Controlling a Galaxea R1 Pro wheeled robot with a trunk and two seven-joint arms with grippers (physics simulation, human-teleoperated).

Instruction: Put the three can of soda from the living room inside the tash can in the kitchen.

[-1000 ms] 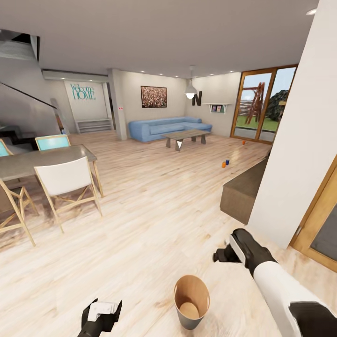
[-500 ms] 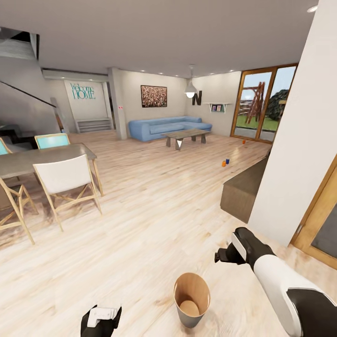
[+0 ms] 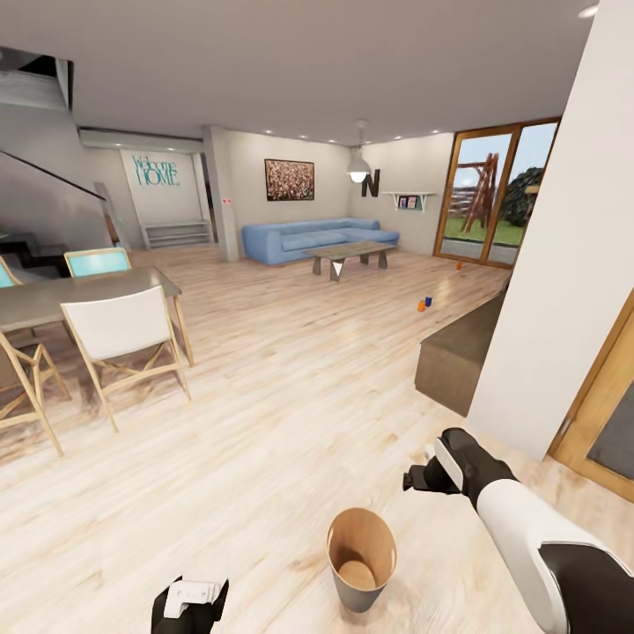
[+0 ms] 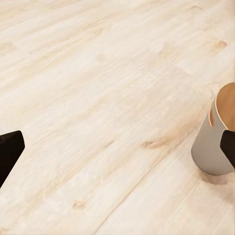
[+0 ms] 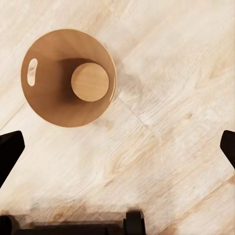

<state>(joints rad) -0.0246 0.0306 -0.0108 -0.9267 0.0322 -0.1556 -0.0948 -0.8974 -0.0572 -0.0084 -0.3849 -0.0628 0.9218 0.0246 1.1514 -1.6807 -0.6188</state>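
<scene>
**Bin at our feet, cans far across the floor**

Where the pale wood floor (image 3: 291,396) runs grained and matte, we see the tash can (image 3: 360,558) standing upright between our arms: round, tapered, copper-brown inside, pale grey outside, with a slot handle near its rim. Our left pincer (image 4: 117,147) and right pincer (image 5: 117,147) both spread wide, holding nothing. Two small cans (image 3: 423,305) and a third can (image 3: 459,266) stand well off by the glass doors (image 3: 489,194). "Welcome HOME" lettering (image 3: 156,171) marks the far wall. Open floor lies between the dining table (image 3: 79,295) and the low brown bench (image 3: 458,357).
</scene>
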